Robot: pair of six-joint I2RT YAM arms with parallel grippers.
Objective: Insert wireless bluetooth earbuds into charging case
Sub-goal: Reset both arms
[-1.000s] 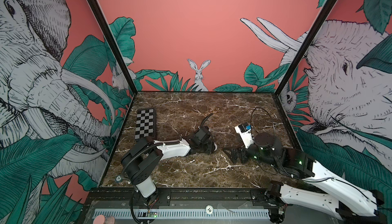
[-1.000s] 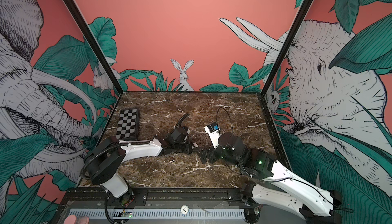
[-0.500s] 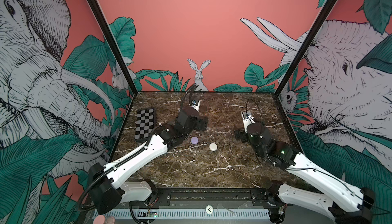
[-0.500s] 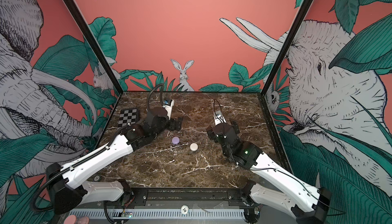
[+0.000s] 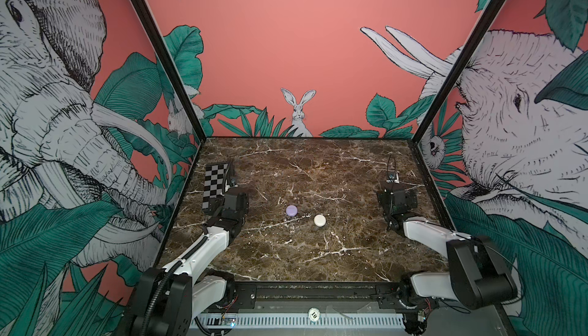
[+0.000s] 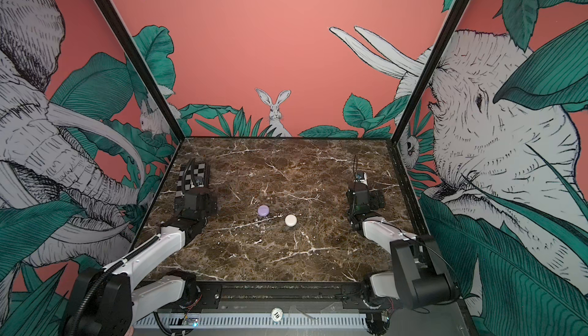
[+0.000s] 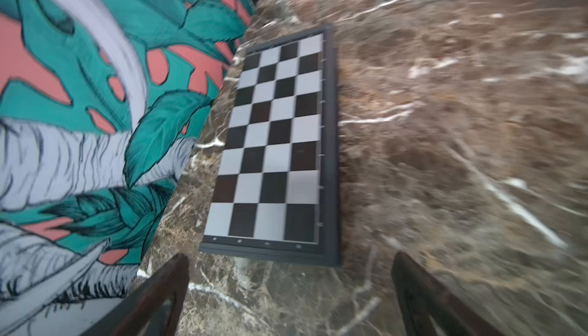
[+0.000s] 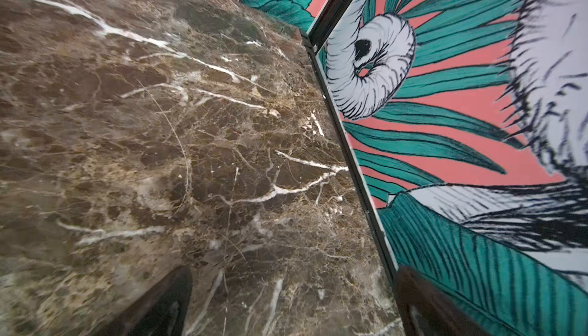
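On my marble table (image 5: 286,255), the checkerboard (image 5: 213,188) lies at ten o'clock. My left gripper (image 7: 289,264) at nine and right gripper (image 8: 292,274) at three hang empty, jaws apart, clearing the centre. There the lilac case (image 5: 291,210) and white case (image 5: 319,220) sit shut; no earbuds show, likely inside.

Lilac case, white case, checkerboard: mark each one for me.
lilac case (image 5: 291,210), in a top view, middle of its round top.
white case (image 5: 319,220), in a top view, middle of its round top.
checkerboard (image 7: 273,140), left wrist view, a square near the middle of the pattern.
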